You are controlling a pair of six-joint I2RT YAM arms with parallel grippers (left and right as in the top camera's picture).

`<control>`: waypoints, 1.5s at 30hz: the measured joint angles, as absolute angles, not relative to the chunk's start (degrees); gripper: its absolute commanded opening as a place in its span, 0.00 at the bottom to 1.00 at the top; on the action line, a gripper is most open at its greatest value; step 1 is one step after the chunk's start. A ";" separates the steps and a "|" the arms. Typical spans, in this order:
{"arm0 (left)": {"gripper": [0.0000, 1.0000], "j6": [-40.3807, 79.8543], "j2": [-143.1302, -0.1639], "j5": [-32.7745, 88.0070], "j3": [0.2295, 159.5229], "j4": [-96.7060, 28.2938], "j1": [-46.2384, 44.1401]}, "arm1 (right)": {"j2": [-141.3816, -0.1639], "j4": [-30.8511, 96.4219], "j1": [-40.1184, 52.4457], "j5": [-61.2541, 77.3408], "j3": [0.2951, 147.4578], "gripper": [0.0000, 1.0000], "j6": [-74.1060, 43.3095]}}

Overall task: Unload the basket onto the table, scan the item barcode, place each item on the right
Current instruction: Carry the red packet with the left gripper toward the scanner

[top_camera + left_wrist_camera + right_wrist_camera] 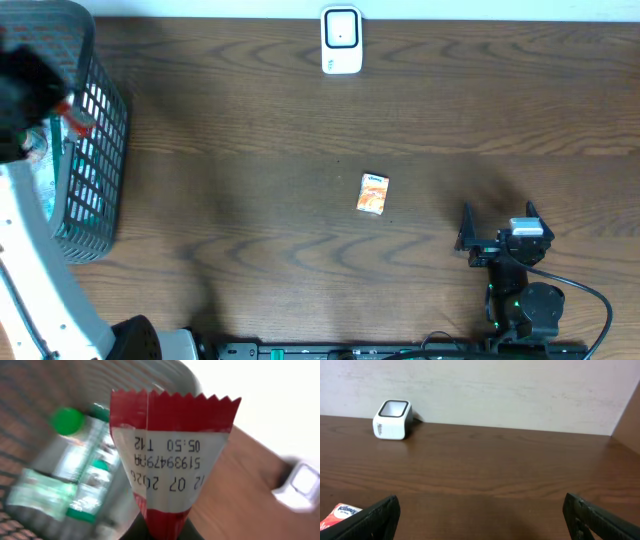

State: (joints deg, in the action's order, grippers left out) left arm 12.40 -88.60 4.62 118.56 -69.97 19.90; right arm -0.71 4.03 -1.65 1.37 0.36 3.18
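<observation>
My left gripper [161, 529] is shut on one end of a red and white sachet [172, 455] with a zigzag edge and a printed date code. It holds the sachet slanting downward above the basket [95, 150]; from overhead the sachet [78, 120] shows as a red patch at the basket's rim. The white scanner [341, 40] stands at the table's far edge, also in the right wrist view [392, 420] and blurred in the left wrist view [302, 485]. My right gripper [497, 232] rests open near the front right, nothing between its fingers [375, 520].
The grey mesh basket holds a green-capped bottle [75, 460] and other packages. A small orange and white tissue pack [373, 193] lies mid-table, left of my right gripper [482, 525], and shows at that view's lower left corner [337, 515]. A pale wall runs behind the table.
</observation>
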 measured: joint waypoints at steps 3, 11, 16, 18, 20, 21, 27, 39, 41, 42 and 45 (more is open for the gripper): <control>0.08 12.99 -89.41 6.92 117.10 -71.64 12.99 | -0.69 4.05 -1.65 1.37 0.36 0.99 3.18; 0.08 13.98 -94.52 9.21 103.18 -66.32 -6.37 | -0.71 4.05 -1.65 1.37 0.36 0.99 3.20; 0.08 14.94 -101.03 9.65 93.60 -58.96 -17.45 | -0.71 4.05 -1.65 1.34 0.36 0.99 3.20; 0.07 15.22 -103.83 9.82 91.15 -56.47 -20.82 | -0.71 4.05 -1.65 1.34 0.36 0.99 3.20; 0.07 15.31 -106.96 10.02 89.78 -54.52 -23.88 | -0.71 4.05 -1.65 1.34 0.36 0.99 3.20; 0.07 15.44 -108.57 10.02 89.47 -53.63 -25.21 | -0.71 4.05 -1.65 1.34 0.36 0.99 3.20; 0.07 16.78 -116.95 10.20 89.38 -48.36 -30.35 | -0.71 4.03 -1.65 1.34 0.36 0.99 3.18; 0.07 20.58 -119.70 10.17 89.36 -46.89 -33.23 | -0.71 4.03 -1.65 1.34 0.36 0.99 3.18; 0.07 21.15 -119.70 10.17 89.36 -46.83 -34.28 | -0.71 4.03 -1.65 1.34 0.36 0.99 3.20; 0.07 21.45 -119.70 10.15 89.34 -46.65 -34.92 | -0.71 4.03 -1.65 1.34 0.36 0.99 3.18; 0.07 22.63 -119.70 9.93 88.88 -44.25 -37.01 | -0.71 4.05 -1.65 1.34 0.36 0.99 3.20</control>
